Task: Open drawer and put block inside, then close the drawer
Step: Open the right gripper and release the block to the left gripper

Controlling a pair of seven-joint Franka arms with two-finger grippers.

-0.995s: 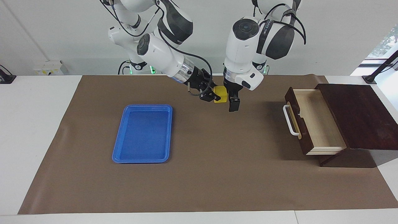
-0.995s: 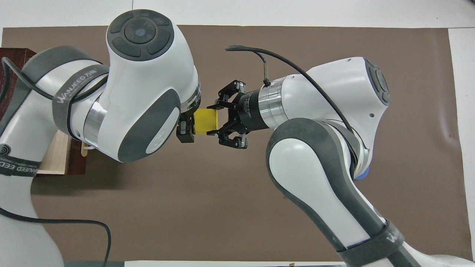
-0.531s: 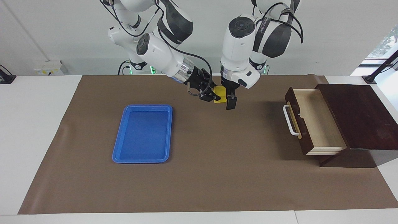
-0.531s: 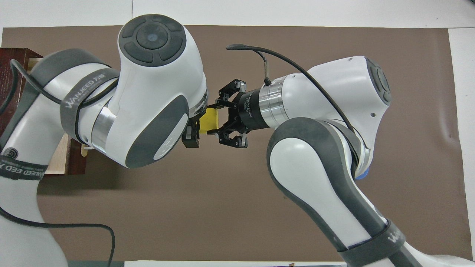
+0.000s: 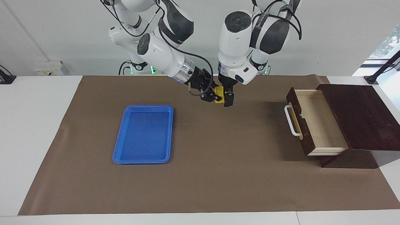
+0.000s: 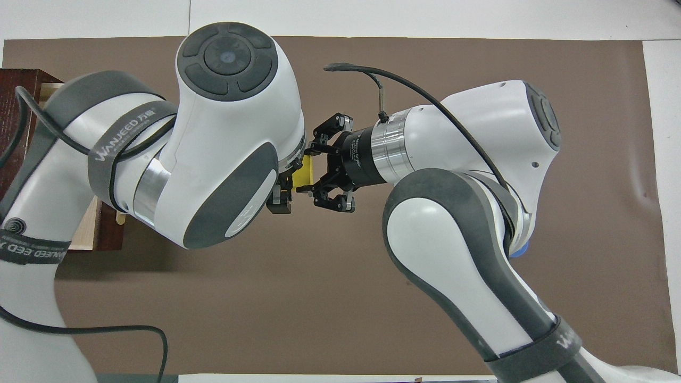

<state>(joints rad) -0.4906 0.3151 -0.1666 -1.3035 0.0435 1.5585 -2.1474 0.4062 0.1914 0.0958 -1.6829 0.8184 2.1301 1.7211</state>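
The yellow block (image 5: pixel 219 93) is held in the air over the brown mat, between the two arms. My right gripper (image 5: pixel 214 95) is shut on it from the tray's side. My left gripper (image 5: pixel 225 95) hangs down over the block, open, with one finger (image 5: pixel 228 100) in front of it and the other hidden. In the overhead view the block (image 6: pixel 304 173) shows as a thin yellow strip between the right gripper (image 6: pixel 309 171) and the left arm's wrist. The drawer (image 5: pixel 315 122) stands pulled open at the left arm's end, its pale inside bare, its white handle (image 5: pixel 290 120) facing the mat's middle.
A flat blue tray (image 5: pixel 143 134) lies on the brown mat (image 5: pixel 218 175) toward the right arm's end. The dark wooden box (image 5: pixel 359 115) holds the drawer. In the overhead view the left arm covers most of the drawer (image 6: pixel 85 229).
My left gripper has moved toward the right gripper and risen a little, so its fingers now straddle the block. The right gripper and block have stayed in place.
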